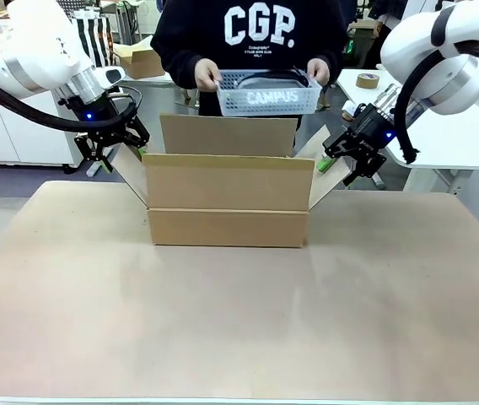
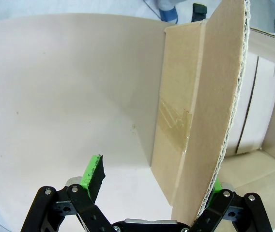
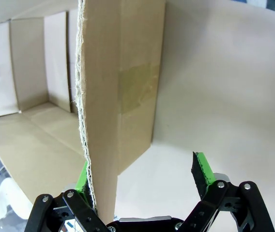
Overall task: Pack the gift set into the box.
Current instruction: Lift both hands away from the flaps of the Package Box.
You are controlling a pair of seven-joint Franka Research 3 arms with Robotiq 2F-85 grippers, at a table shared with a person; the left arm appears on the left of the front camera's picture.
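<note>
The brown cardboard box [image 1: 227,198] stands at the far edge of the table with its top flaps spread. My left gripper [image 1: 104,156] is open and straddles the edge of the left side flap [image 2: 210,96]; in the left wrist view the flap runs close to one finger of that gripper [image 2: 155,176]. My right gripper [image 1: 341,164] is open around the right side flap [image 3: 103,96], which lies against one green pad of the gripper [image 3: 142,170]. At the far side, a person holds a white mesh basket [image 1: 269,94] marked CAMPUS in both hands just above the rear flap.
The box rests on a brown-covered table [image 1: 223,321]. A tape roll [image 1: 368,80] lies on a white table at the back right. A smaller cardboard box [image 1: 142,61] sits at the back left.
</note>
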